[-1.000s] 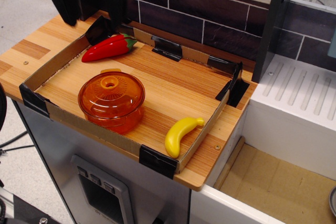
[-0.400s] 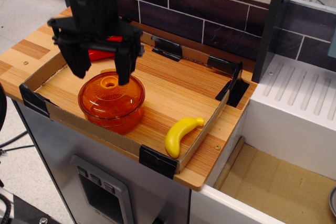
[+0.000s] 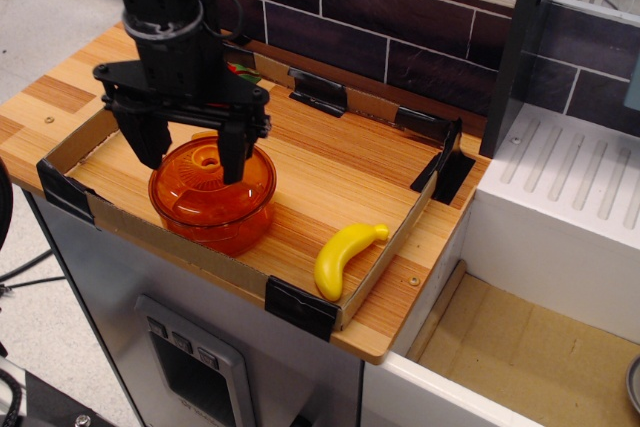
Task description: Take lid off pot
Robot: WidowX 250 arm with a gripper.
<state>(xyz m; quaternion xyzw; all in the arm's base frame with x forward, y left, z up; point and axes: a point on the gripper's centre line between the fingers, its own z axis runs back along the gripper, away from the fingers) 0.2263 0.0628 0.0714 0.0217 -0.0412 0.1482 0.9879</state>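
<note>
Over the pot [image 3: 213, 209], front-left of the tray, the gripper [image 3: 190, 152] hangs w/ jaws spread wide, straddling the lid [image 3: 205, 179] and its ring knob [image 3: 208, 158], nothing gripped yet. Lid seated on pot. Approach step, looks like; next: drop a touch, pinch the knob, lift straight up.

dark tile wall [image 3: 400, 27] | wood counter [image 3: 60, 97] – white sink [image 3: 580, 187]

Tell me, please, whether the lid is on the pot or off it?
On. The lid sits level on the pot, its ring knob centred, while the open gripper straddles the knob, apparently without gripping it.
</note>
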